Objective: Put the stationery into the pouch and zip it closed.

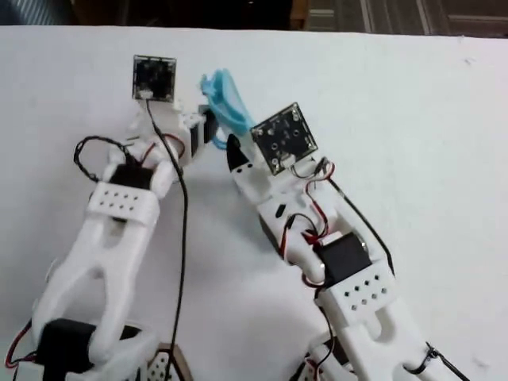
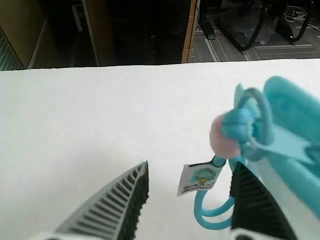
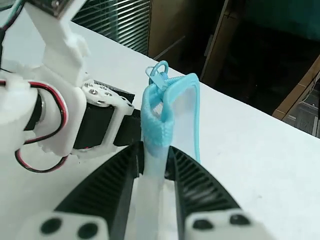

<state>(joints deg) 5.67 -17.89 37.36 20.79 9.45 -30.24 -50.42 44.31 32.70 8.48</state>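
Observation:
The light blue pouch [image 1: 225, 99] is lifted off the white table between the two arms, standing on edge. My right gripper [image 3: 154, 150] is shut on the pouch [image 3: 175, 115] along its lower edge, with its zipper ring at the top. My left gripper [image 2: 190, 166] is open beside the pouch's [image 2: 295, 120] zipper end. Between its grey fingers [image 2: 125, 200] hang a pink charm [image 2: 225, 137], a white tag [image 2: 197, 180] and a blue loop [image 2: 215, 212]. In the high view the left gripper [image 1: 208, 131] sits close against the pouch, opposite the right gripper [image 1: 232, 151].
The white table [image 1: 413, 119] spreads bare to the right and left of the arms. Its far edge [image 2: 100, 67] runs close behind the pouch, with dark furniture beyond. The two arms stand close together near the middle.

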